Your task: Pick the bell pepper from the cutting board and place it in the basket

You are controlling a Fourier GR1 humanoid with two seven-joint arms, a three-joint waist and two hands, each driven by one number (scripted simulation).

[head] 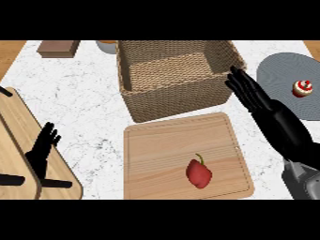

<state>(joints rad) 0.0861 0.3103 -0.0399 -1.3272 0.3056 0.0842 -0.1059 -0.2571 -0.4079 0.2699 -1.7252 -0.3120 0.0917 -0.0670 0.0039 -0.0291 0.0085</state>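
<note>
A red bell pepper with a short green stem (pixel 199 173) is seen lying on a pale wooden cutting board (pixel 162 145), in the board's lower right part, untouched by either hand. Directly behind the board, and just beside its far edge, a square woven wicker basket (pixel 221 93) is set on the white speckled marble counter (pixel 79 93). The black right hand (pixel 249 91) is held with its fingers straight and nothing in its grasp, above and to the right of the board, fingertips level with the basket's right wall. The black left hand (pixel 43 146) is shown well to the left of the board, fingers up and relaxed, holding nothing, in front of a light wooden chair-like frame (pixel 17 140). To the right of the board, beyond the right arm, a round grey plate (pixel 287 70) is seen bearing a small red and white cupcake (pixel 301 88). Left of the basket, at the counter's far edge, a brown wooden block (pixel 58 48) is placed.
</note>
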